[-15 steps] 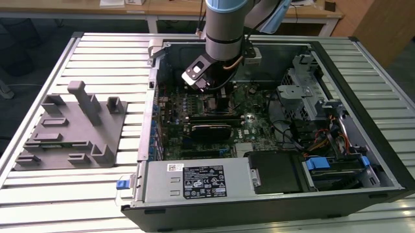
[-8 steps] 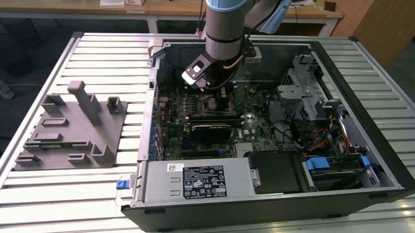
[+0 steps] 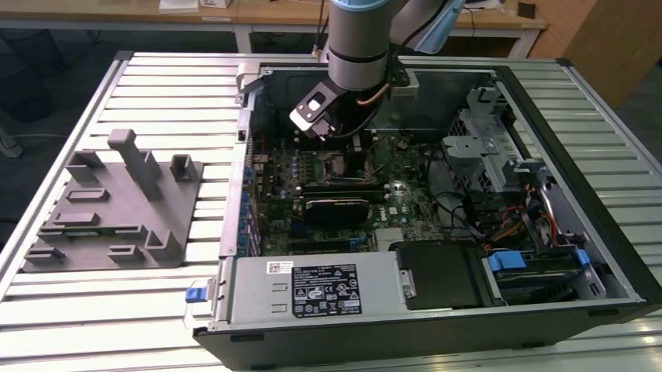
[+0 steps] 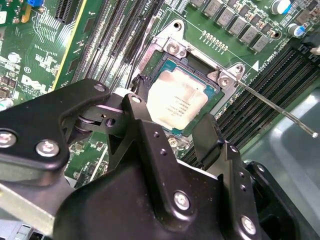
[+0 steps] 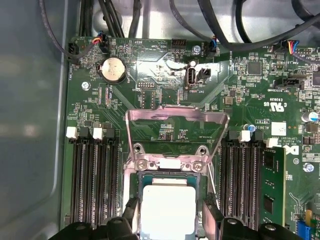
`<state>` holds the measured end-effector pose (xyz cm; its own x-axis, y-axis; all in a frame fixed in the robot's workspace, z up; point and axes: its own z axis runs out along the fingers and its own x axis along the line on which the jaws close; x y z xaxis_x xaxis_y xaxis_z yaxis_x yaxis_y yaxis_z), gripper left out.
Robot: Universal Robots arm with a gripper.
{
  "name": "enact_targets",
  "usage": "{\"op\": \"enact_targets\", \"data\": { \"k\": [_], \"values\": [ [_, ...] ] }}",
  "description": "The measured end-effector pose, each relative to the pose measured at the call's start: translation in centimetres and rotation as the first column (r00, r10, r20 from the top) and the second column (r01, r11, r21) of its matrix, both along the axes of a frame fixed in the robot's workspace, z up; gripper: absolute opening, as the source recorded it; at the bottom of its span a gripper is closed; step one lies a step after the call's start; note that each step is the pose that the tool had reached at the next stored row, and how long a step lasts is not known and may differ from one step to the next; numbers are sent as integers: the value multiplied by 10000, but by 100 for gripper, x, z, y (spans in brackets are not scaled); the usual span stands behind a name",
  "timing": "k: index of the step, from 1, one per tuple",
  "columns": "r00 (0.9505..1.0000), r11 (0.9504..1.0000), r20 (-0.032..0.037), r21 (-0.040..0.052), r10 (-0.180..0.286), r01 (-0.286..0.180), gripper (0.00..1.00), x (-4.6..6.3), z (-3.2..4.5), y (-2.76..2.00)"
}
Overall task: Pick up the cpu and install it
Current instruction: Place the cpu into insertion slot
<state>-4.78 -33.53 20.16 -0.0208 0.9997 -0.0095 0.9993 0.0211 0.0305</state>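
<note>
The cpu [image 5: 167,207] [image 4: 176,102], a flat square chip with a pale silver top, lies level inside the motherboard socket [image 5: 135,182] [image 4: 165,62]. My gripper [image 5: 170,219] [image 4: 171,114] straddles it, and its black fingers [image 5: 131,216] are still part open around the chip. The socket's metal load plate [image 5: 177,117] stands raised behind the cpu. Its thin lever [image 4: 275,107] sticks out to one side. In the exterior view the gripper [image 3: 333,138] is low inside the open computer case [image 3: 579,232], over the socket.
Memory slots [image 5: 92,185] flank the socket, and one holds a green module [image 5: 272,190]. A black block [image 3: 336,205] sits nearer the case front. Cables and a drive cage [image 3: 486,155] fill the exterior view's right. A grey fixture [image 3: 114,201] lies outside on the slatted table.
</note>
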Motion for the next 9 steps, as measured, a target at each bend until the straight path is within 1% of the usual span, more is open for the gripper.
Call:
{"op": "enact_targets", "data": {
  "k": [6,7,8,9],
  "values": [
    [10000,10000,-1,-1,0,0,62,0,1,0],
    [10000,10000,-1,-1,0,0,60,0,1,0],
    [10000,10000,-1,-1,0,0,54,0,1,0],
    [10000,10000,-1,-1,0,0,54,0,1,0]
  ]
}}
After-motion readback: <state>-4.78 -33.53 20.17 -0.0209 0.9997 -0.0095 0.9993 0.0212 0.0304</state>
